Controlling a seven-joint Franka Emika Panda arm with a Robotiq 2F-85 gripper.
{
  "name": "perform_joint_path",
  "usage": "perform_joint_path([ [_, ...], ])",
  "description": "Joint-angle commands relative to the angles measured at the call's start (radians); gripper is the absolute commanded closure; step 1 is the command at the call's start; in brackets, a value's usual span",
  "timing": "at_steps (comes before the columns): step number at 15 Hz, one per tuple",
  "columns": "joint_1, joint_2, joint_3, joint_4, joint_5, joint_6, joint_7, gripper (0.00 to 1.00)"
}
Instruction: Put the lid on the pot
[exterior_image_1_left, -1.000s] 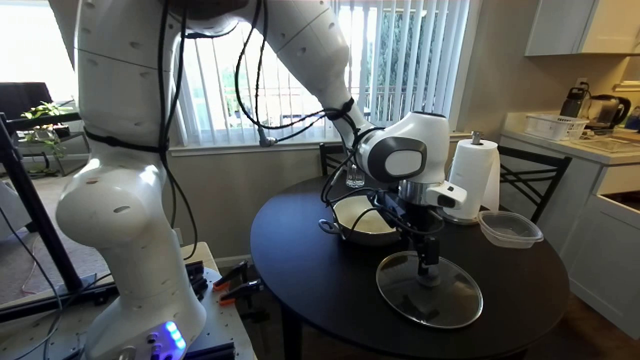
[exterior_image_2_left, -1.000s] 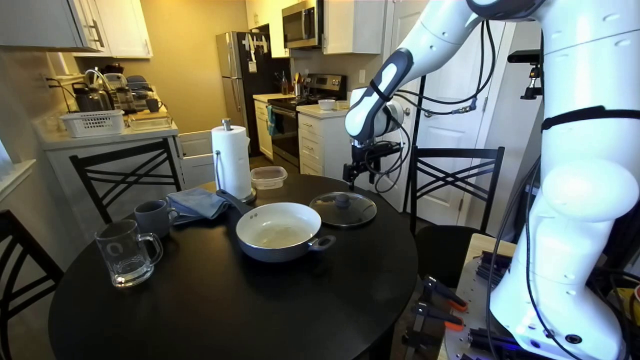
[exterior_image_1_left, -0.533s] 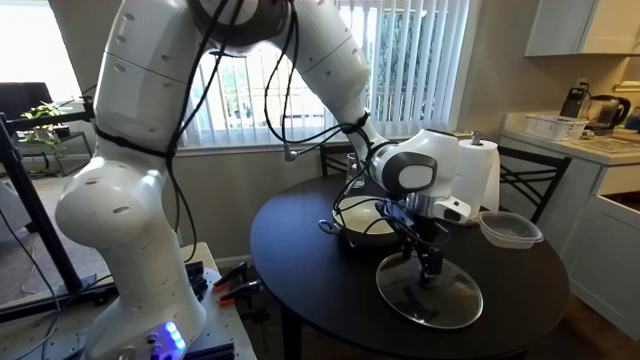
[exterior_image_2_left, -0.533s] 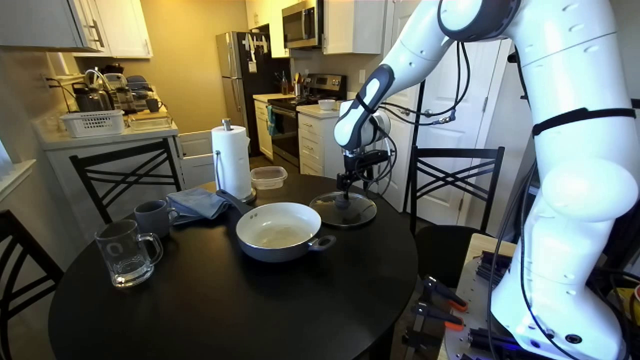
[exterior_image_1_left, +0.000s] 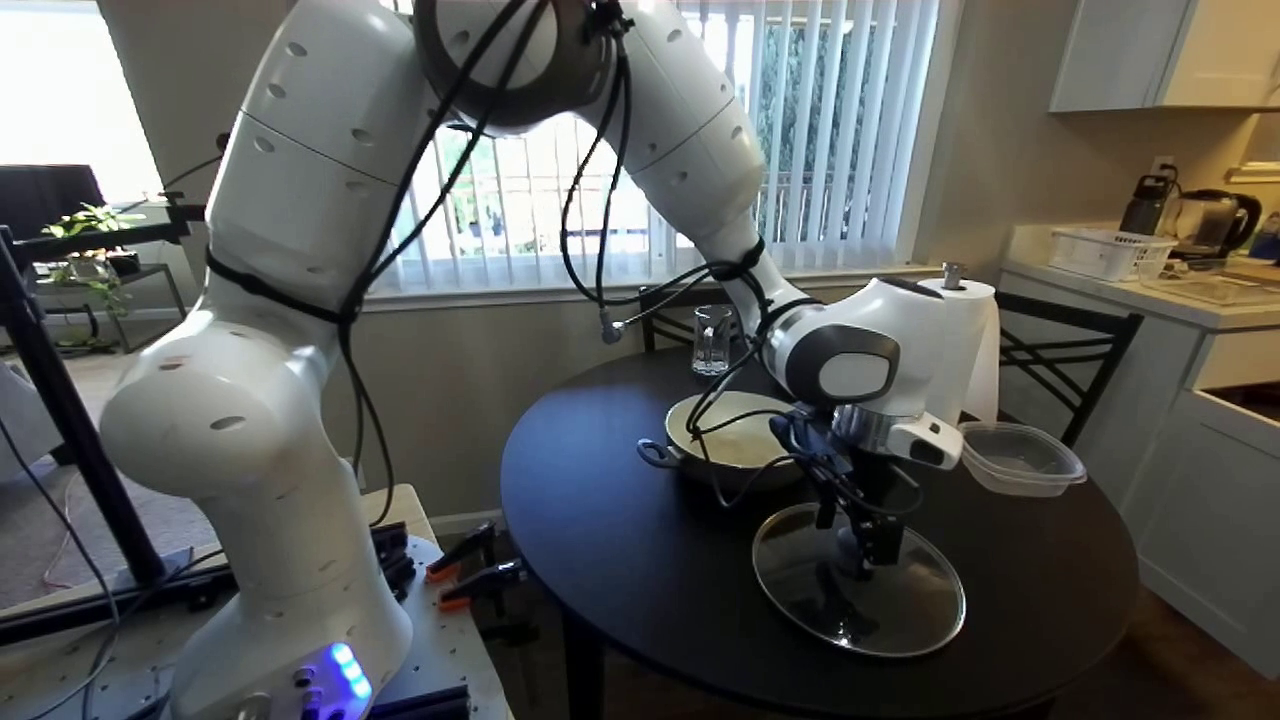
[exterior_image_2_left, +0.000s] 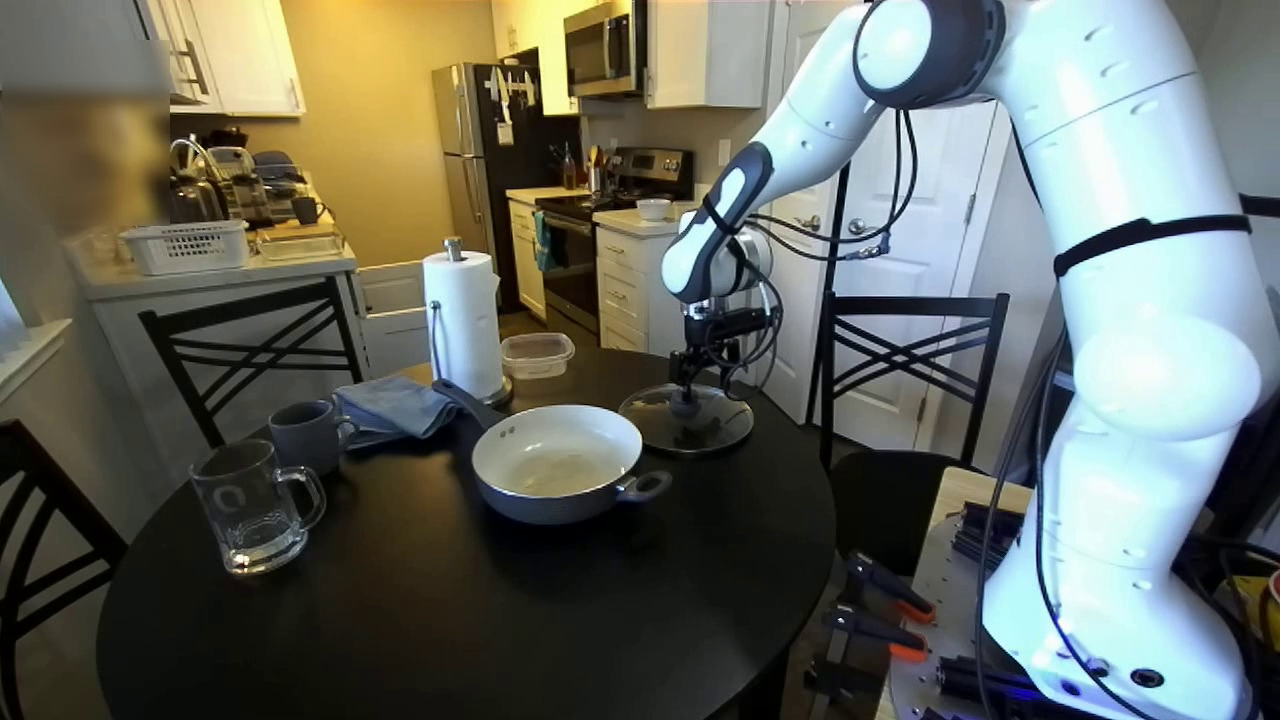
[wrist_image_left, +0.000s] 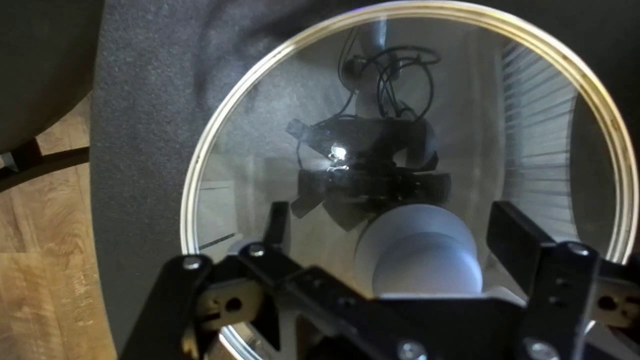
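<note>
The step looks like the grasp: the black metal gripper, jaws parted, straddles the grey knob of the round clear-glass lid lying beside the shallow cream-lined dark-metal pot; next it should close and lift

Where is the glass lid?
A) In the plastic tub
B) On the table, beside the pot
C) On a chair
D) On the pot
B: in both exterior views the lid lies flat on the table, beside the uncovered pot.
</note>
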Motion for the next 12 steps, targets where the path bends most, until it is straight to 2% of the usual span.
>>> perform_joint_path([
  [1, -0.031, 0.026, 0.034, 0.043, 0.049, -0.053, -0.080, 0.00],
  [12, -0.026, 0.092, 0.028, 0.212, 0.035, -0.134, -0.071, 0.00],
])
